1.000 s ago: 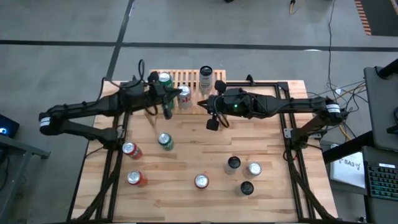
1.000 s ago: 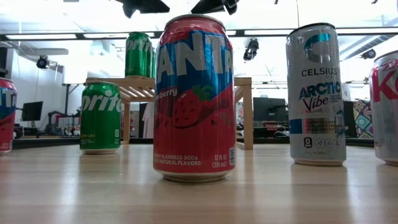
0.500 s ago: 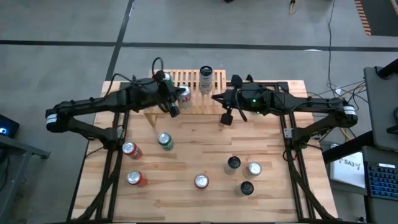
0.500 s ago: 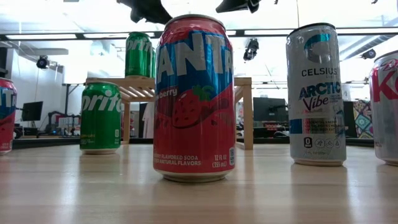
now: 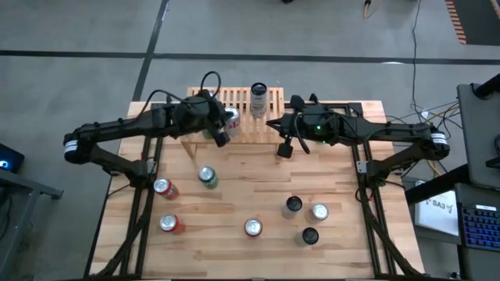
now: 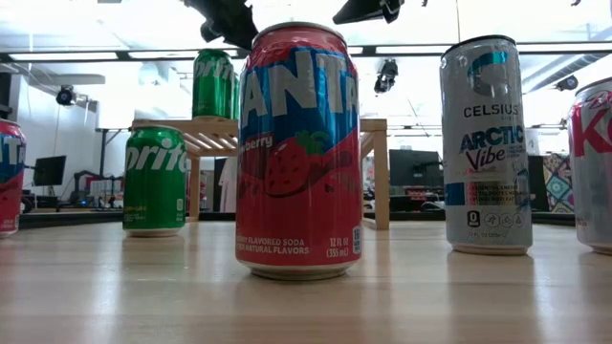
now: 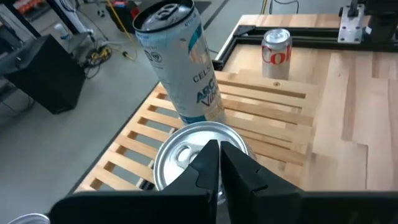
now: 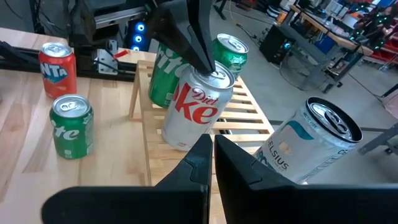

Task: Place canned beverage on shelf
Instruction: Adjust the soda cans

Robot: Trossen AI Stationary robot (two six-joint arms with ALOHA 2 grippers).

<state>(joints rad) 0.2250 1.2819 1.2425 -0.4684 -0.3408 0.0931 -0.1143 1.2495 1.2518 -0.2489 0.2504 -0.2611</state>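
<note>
The shelf point(image 5: 244, 100) stands at the table's far edge, carrying a Diet Coke can point(image 8: 198, 106), a white Celsius can point(image 5: 258, 98) and green cans point(image 8: 166, 78), all standing upright on its slats. My left gripper point(image 7: 218, 154) is shut, its tips just over the Diet Coke can's top point(image 7: 180, 152). In the high view it point(image 5: 219, 137) sits at the shelf's near left. My right gripper point(image 5: 285, 148) is shut and holds nothing, hovering near the shelf's right end. My left gripper comes at the Diet Coke can slanting down from the table's left, with its shut fingertips point(image 8: 208, 64) at the near rim of the can's top point(image 8: 217, 76). Whether they touch it, I cannot tell. The can stands on the shelf.
Several cans stand on the tabletop nearer me: a green one point(image 5: 207, 177), red ones point(image 5: 164, 187) point(image 5: 170, 225) point(image 5: 252, 227), and a cluster at the near right point(image 5: 310, 218). A black frame point(image 5: 355, 117) borders the table's right side.
My left gripper has come down a little and tipped downward over the Diet Coke can. My right gripper has drawn back toward the table's right edge, away from the can. Both stay shut. The cans have kept their places.
</note>
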